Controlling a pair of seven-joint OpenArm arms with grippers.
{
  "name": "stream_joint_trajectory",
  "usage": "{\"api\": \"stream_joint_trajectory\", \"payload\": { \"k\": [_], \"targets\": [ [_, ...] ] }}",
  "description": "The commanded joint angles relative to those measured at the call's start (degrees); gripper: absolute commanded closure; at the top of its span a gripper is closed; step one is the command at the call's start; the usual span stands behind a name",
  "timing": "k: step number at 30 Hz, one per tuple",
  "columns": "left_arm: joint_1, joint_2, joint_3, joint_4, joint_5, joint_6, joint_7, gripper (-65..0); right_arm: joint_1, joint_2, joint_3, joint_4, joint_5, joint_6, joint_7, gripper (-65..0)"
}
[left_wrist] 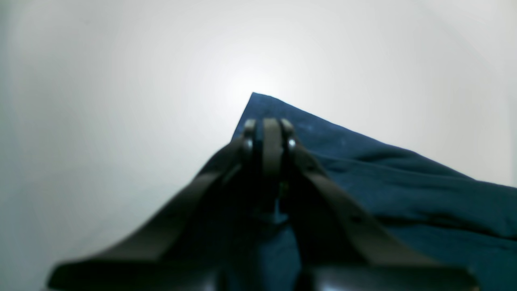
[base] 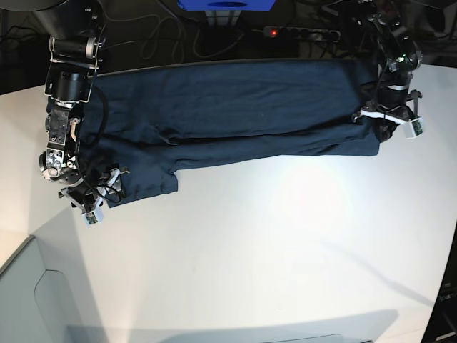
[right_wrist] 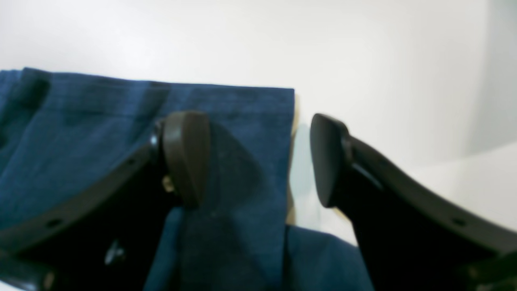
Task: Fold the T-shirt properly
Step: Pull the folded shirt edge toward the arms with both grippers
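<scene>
The dark navy T-shirt (base: 228,107) lies spread sideways across the far part of the white table (base: 285,236), folded lengthwise and wrinkled. My left gripper (left_wrist: 268,135) is shut at the shirt's right end (base: 389,128), with its tips just short of a pointed corner of cloth (left_wrist: 258,101). It seems to pinch the fabric. My right gripper (right_wrist: 256,159) is open at the shirt's left end (base: 100,196). One finger (right_wrist: 185,157) is over the cloth, the other finger (right_wrist: 327,157) is over bare table, and the straight shirt edge (right_wrist: 288,141) runs between them.
A power strip with a red light (base: 300,32), cables and a blue object (base: 225,4) lie behind the table's far edge. The table's near left corner drops to a grey floor (base: 28,300). The table's right edge runs close to my left arm.
</scene>
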Motion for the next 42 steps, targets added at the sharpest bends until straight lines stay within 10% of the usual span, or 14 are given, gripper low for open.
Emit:
{"api": "stream_joint_trajectory", "payload": {
  "k": [1, 9, 21, 42],
  "targets": [
    [-0.21, -0.63, -0.34, 0.96, -0.72, -0.15, -1.46, 0.0, 0.74, 0.46, 0.06, 0.52, -0.15, 0.06, -0.88, -36.1],
    [-0.47, -0.71, -0.34, 0.96, -0.54, -0.15, -1.46, 0.0, 1.97, 0.54, 0.06, 0.78, -0.15, 0.06, -0.97, 0.0],
    [-1.88, -1.07, -0.25, 1.66, -0.28, -0.15, -1.37, 0.0, -0.22, 0.37, 0.42, 18.89, 0.11, 0.23, -3.95, 0.0],
    [-0.38, -1.24, -0.34, 9.39, -0.28, -0.24, -1.37, 0.0, -33.28, -0.95, 0.59, 60.56, 0.28, 0.32, -5.80, 0.0]
  ]
}}
